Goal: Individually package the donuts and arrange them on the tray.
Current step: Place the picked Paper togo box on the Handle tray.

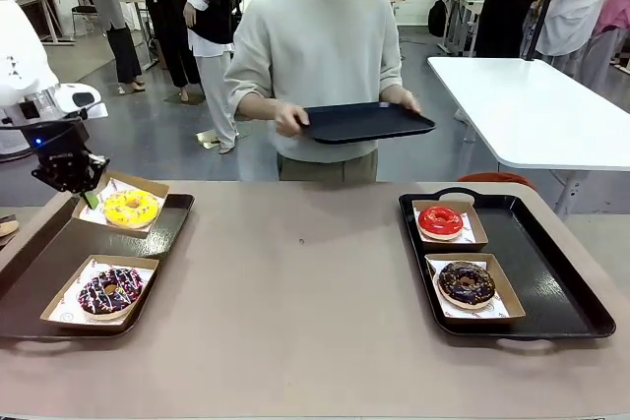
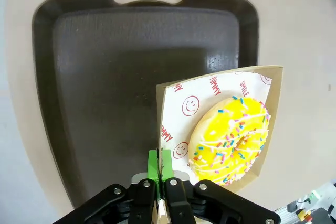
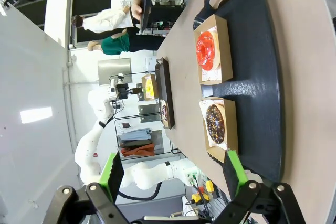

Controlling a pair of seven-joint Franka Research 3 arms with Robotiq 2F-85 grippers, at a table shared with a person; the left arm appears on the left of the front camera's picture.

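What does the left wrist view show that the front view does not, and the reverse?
Left wrist view: the left gripper shut on the edge of the yellow donut's box, and smiley print on its paper liner.

Front view: the person's hands holding a third tray, plus the red donut.

Both: the yellow donut over the left tray.

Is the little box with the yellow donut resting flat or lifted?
Lifted and tilted: the left claw pinches the box's edge, holding the yellow donut above the dark tray.
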